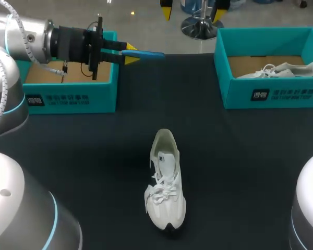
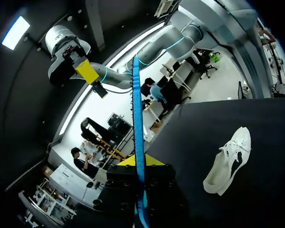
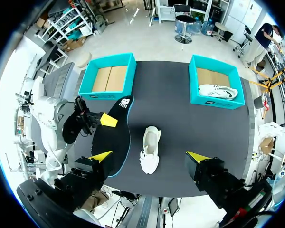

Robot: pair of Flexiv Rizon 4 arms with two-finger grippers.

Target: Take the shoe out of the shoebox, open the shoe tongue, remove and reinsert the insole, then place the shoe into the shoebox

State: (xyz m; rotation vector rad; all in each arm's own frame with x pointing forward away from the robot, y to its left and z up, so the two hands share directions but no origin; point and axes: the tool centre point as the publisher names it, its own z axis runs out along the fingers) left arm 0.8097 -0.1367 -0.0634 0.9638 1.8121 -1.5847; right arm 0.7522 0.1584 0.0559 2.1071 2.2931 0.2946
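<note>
The task is sitting at roughly its midpoint; the white shoe (image 1: 165,182) is already out of its box and lying on the table (image 1: 240,156), near the middle, toe toward the robot and heel toward the far edge; its mouth is gaping, so the tongue is judged to be opened, though the pictures are not showing this plainly. The insole (image 1: 146,53) is out of the shoe; the left gripper (image 1: 130,53) is pinching it between both yellow tips, holding it edge-on in the air just beside the left shoebox (image 1: 68,99) and well apart from the shoe. The right gripper (image 3: 149,156) is hanging high over the table with its fingers spread wide and nothing between them. What is remaining, by this reckoning, is sliding the insole back into the shoe and then setting the shoe into a shoebox; the left shoebox is showing only its cardboard floor, so it is looking like the likely home.

Counting: two teal shoeboxes, the left one and the right shoebox (image 1: 271,96); two white shoes, one on the table and a second shoe (image 1: 279,70) lying inside the right shoebox; one insole; two grippers.
</note>
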